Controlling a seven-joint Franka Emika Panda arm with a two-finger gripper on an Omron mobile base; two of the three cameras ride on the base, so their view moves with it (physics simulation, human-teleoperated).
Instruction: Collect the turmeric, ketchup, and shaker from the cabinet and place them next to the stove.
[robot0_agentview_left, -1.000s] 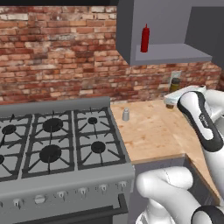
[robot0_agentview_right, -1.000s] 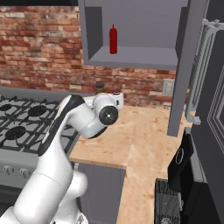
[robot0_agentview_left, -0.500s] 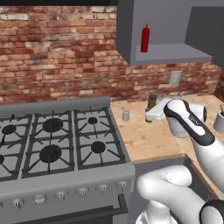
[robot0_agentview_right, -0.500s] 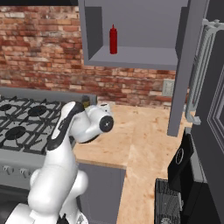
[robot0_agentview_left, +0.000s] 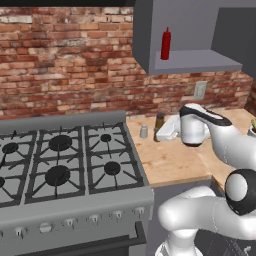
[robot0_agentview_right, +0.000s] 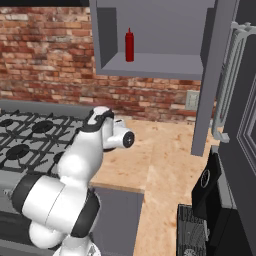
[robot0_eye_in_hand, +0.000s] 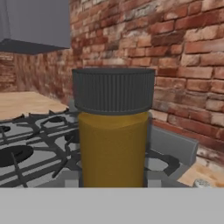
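Stove (robot0_agentview_left: 60, 165): set left of the wooden counter (robot0_agentview_left: 170, 160).
Cabinet (robot0_agentview_left: 192, 60): mounted above the counter; ketchup (robot0_agentview_left: 165, 44) is seen upright on its shelf.
Gripper (robot0_agentview_left: 161, 132): clamped on the turmeric (robot0_eye_in_hand: 113, 131), held upright low over the counter.
Shaker (robot0_agentview_left: 144, 131): placed on the counter between stove and turmeric.

No readable text, labels, brands or numbers are showing anywhere: the turmeric (robot0_eye_in_hand: 113, 131) and the ketchup (robot0_agentview_left: 165, 44) are both showing plain, unmarked surfaces.
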